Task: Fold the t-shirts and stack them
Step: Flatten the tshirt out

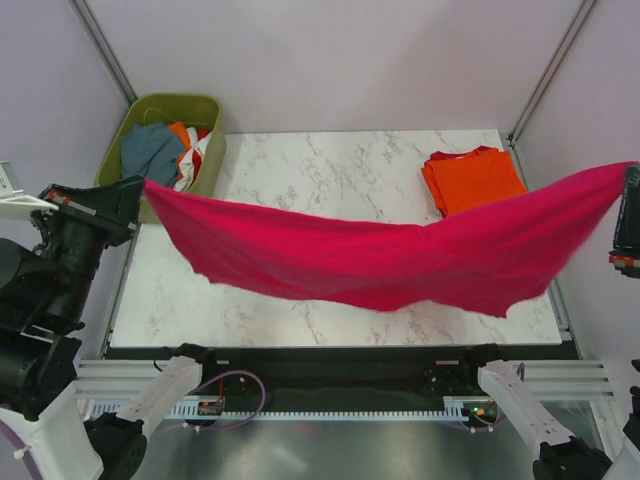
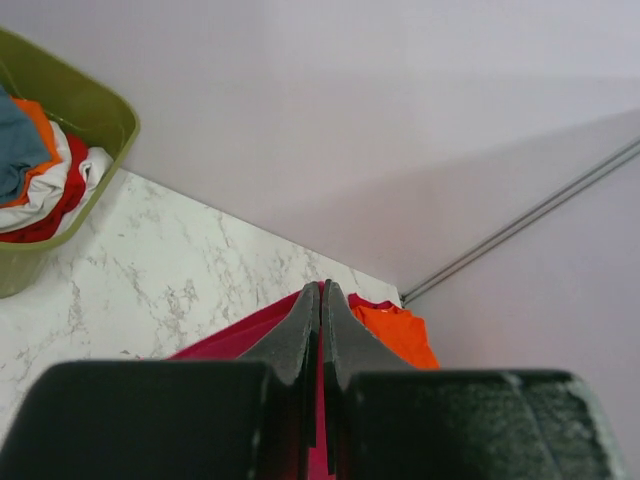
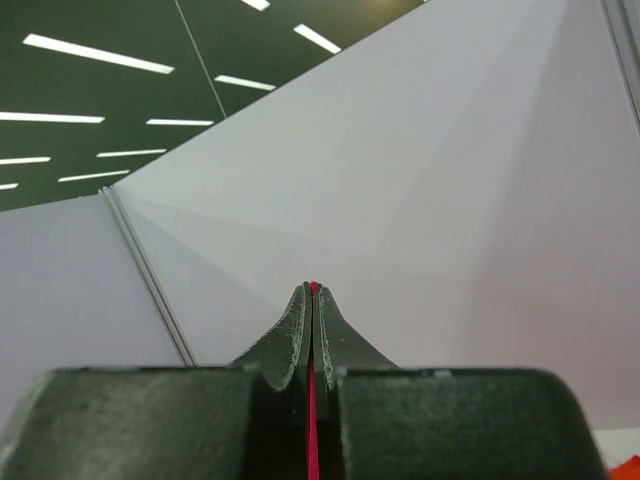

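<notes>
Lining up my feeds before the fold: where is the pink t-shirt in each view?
Top external: pink t-shirt stretched across the middle.
Left wrist: bottom centre, pinched in the left gripper.
Right wrist: thin sliver in the right gripper.
Shared landmark: folded orange shirts, top and left wrist views.

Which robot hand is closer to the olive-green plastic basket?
Left. The left gripper pinches the magenta-pink cloth t-shirt right beside the olive-green basket; the right gripper pinches its other end across the table.
</notes>
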`<state>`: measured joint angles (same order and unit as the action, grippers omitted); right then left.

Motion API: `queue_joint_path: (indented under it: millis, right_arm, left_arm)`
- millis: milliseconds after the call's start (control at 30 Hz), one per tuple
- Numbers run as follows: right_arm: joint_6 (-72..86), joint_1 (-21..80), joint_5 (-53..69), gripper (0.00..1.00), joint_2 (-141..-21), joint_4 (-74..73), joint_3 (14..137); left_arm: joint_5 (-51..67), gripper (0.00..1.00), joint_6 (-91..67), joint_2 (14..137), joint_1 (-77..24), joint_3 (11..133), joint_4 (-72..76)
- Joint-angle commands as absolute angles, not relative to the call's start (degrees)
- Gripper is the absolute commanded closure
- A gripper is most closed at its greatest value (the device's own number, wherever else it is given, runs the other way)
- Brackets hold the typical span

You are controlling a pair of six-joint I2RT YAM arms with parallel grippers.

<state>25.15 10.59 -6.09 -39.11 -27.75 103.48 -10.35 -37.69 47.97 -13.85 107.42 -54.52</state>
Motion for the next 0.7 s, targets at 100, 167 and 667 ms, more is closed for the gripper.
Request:
queue_joint_path:
  millis: [100, 167, 667]
  right_arm:
    - [25.05, 10.37, -8.78, 1.00, -46.05, -27.69, 103.02]
    - [25.66, 10.46, -9.92, 1.00, -47.89, -26.81, 99.24]
    - [29.44, 9.23, -8.18, 1.00, -81.46, -20.47, 119.40]
  left_arm:
    - [-14.32, 0.98, -39.20, 55.19, -13.71, 100.93, -56.26]
    - [-14.94, 0.98, -39.29, 56.42, -13.71, 97.40, -53.98]
    - [-3.08, 0.98, -39.81, 85.50, -3.70, 121.40, -45.70]
